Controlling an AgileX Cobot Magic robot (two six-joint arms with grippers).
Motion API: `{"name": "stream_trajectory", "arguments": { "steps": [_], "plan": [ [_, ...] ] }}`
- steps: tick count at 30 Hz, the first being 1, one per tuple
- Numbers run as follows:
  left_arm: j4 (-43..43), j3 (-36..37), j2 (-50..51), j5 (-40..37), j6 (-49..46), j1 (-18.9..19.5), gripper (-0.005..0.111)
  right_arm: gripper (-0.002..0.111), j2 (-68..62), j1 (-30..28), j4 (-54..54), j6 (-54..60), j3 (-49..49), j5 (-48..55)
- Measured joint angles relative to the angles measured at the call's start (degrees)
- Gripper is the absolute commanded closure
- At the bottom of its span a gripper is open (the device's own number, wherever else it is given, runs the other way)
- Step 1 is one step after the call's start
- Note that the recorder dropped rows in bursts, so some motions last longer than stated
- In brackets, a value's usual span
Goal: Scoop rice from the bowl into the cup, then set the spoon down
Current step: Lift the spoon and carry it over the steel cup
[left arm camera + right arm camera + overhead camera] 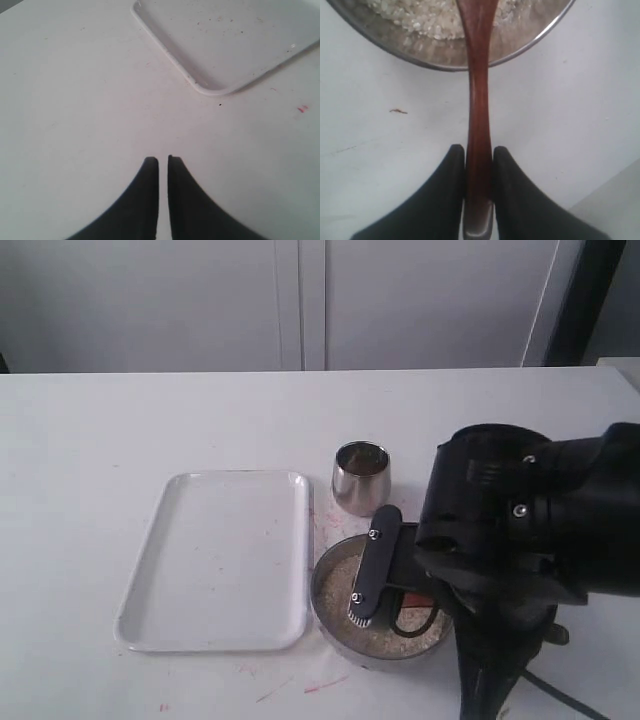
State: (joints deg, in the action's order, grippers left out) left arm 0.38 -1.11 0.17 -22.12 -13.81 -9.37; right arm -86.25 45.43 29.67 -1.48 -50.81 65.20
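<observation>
The wide metal bowl (319, 592) sits on the white table in front of the small steel cup (361, 476), and rice (342, 572) covers its bottom. My right gripper (479, 149) is shut on the slim handle of the dark reddish wooden spoon (477, 95). The handle runs over the bowl's rim (540, 39) into the rice (420, 20); the spoon's oval end is out of view. In the exterior view the black wrist camera hangs over the bowl. My left gripper (163, 160) is slightly open and empty above bare table.
A white rectangular tray (225, 555) lies left of the bowl and cup; its corner (215, 75) shows ahead of my left gripper. The bulky black right arm (530, 530) covers the table's right front. Small red marks dot the tabletop near the bowl.
</observation>
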Motion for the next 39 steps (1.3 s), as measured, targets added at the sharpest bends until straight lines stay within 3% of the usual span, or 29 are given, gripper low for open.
{"name": "stream_trajectory", "arguments": {
  "steps": [13,21,39],
  "plan": [
    [0.0,0.0,0.0,0.0,0.0,0.0,0.092,0.108,3.3,-3.5,-1.6,0.0,0.0,-4.5],
    [0.0,0.0,0.0,0.0,0.0,0.0,0.092,0.108,3.3,-10.4,0.0,0.9,0.0,-6.7],
    [0.0,0.0,0.0,0.0,0.0,0.0,0.092,0.108,-5.7,-15.4,0.2,4.8,-18.2,-1.1]
  ]
}}
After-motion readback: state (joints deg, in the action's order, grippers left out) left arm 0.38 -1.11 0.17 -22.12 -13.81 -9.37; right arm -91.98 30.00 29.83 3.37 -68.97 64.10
